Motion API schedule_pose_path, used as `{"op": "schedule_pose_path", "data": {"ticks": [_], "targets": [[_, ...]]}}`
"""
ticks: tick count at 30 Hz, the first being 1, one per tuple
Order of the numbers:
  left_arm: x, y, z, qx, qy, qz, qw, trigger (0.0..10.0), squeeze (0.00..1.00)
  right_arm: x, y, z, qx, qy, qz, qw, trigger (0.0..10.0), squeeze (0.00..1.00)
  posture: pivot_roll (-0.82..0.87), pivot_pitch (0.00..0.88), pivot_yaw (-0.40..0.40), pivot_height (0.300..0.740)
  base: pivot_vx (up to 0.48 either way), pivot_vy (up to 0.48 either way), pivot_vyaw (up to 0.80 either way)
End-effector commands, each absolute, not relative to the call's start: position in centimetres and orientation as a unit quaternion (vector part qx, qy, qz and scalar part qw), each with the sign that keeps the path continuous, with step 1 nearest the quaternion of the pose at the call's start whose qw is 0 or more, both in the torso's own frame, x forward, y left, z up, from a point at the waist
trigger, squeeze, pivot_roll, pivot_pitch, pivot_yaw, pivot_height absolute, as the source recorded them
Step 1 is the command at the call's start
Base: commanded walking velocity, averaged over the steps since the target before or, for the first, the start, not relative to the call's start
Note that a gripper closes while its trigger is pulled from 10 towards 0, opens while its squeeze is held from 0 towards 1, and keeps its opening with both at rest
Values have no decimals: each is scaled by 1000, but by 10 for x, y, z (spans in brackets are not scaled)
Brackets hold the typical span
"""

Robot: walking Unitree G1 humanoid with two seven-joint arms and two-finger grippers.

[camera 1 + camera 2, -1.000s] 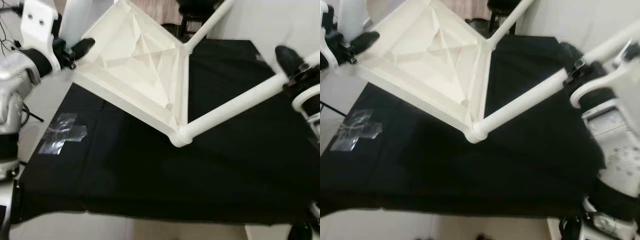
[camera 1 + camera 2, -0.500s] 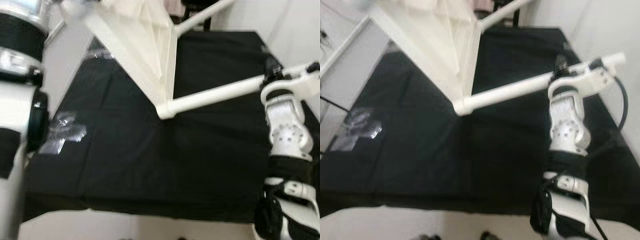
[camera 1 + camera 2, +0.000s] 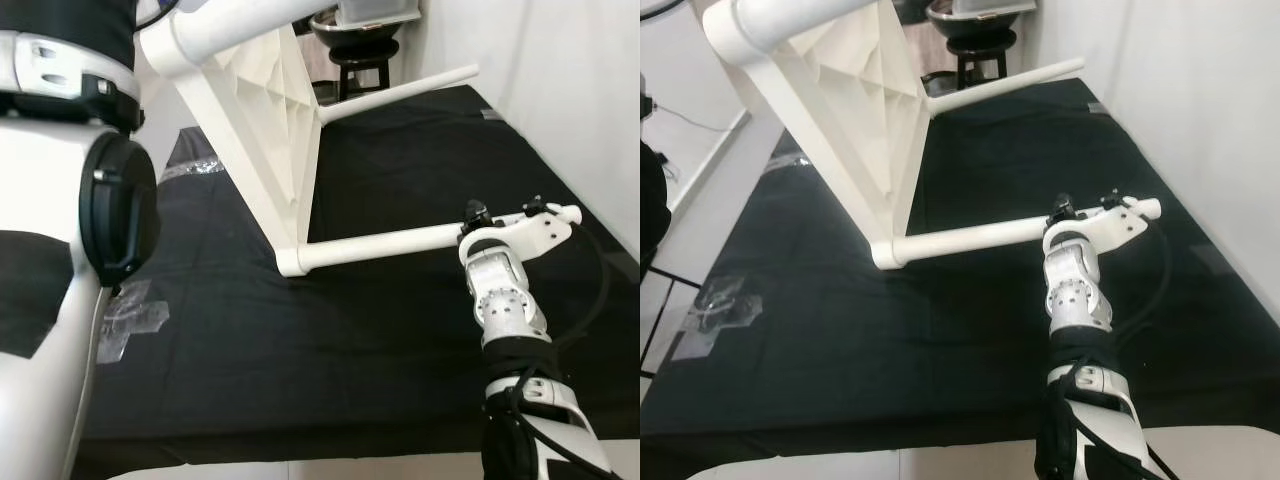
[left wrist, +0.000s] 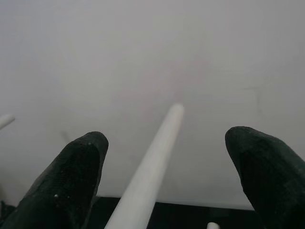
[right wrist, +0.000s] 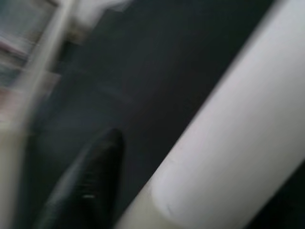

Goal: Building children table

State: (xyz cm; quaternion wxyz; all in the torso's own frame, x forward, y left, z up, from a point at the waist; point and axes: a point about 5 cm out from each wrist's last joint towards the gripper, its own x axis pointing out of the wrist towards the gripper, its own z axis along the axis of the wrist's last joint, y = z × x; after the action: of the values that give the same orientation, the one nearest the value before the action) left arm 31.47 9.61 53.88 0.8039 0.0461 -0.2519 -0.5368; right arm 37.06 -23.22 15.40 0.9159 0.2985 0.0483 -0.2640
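Observation:
A white children's table (image 3: 262, 130) stands on its side on the black cloth (image 3: 300, 380), its ribbed underside facing right. Its near lower leg (image 3: 380, 245) runs just above the cloth. My right gripper (image 3: 480, 222) is shut on that leg near its free end, and the right wrist view has the leg (image 5: 228, 129) pressed beside one black finger (image 5: 90, 186). A far leg (image 3: 400, 92) also points right. My left arm (image 3: 90, 200) rises at the left. In the left wrist view the left gripper (image 4: 164, 186) is open, with another white leg (image 4: 152, 171) between its fingers.
The black cloth covers a wide low surface, and a crumpled piece of clear tape (image 3: 130, 320) is stuck near its left edge. A black stool (image 3: 360, 60) carrying a bowl stands behind. A white wall (image 3: 560, 90) runs along the right side.
The table has swung from a tilted, underside-up pose to standing on its side. My right gripper came down and inward with the leg. My left arm lifted out of the top of the picture.

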Motion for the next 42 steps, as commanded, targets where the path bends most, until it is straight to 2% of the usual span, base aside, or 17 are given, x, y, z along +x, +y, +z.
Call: {"op": "schedule_pose_path", "data": {"ticks": [1, 7, 13, 15, 18, 30, 42], "targets": [[308, 111, 541, 41, -255, -552, 793, 10000, 0, 310, -239, 36, 96, 280, -349, 889, 10000, 1000, 120, 293, 56, 740, 0, 0, 0], [293, 129, 521, 38, -241, -596, 765, 10000, 0, 307, -243, 38, 55, 264, -371, 889, 10000, 1000, 87, 302, 23, 740, 0, 0, 0], [288, 138, 513, 32, -239, -600, 763, 10000, 0, 311, -249, 54, 12, 217, -368, 904, 10000, 1000, 74, 305, 7, 740, 0, 0, 0], [286, 140, 511, 30, -241, -600, 763, 10000, 0, 311, -250, 62, -3, 193, -364, 911, 10000, 1000, 71, 308, 1, 740, 0, 0, 0], [278, 146, 503, 26, -239, -608, 757, 10000, 0, 306, -255, 98, -41, 107, -358, 927, 10000, 1000, 51, 310, -7, 740, 0, 0, 0], [271, 155, 490, 5, -241, -605, 759, 10000, 0, 291, -268, 160, -88, -10, -349, 933, 10000, 1000, 19, 306, -3, 740, 0, 0, 0], [267, 170, 485, -12, -270, -574, 773, 10000, 0, 288, -254, 191, -25, -28, -314, 949, 10000, 1000, 5, 292, -11, 740, 0, 0, 0]]}}
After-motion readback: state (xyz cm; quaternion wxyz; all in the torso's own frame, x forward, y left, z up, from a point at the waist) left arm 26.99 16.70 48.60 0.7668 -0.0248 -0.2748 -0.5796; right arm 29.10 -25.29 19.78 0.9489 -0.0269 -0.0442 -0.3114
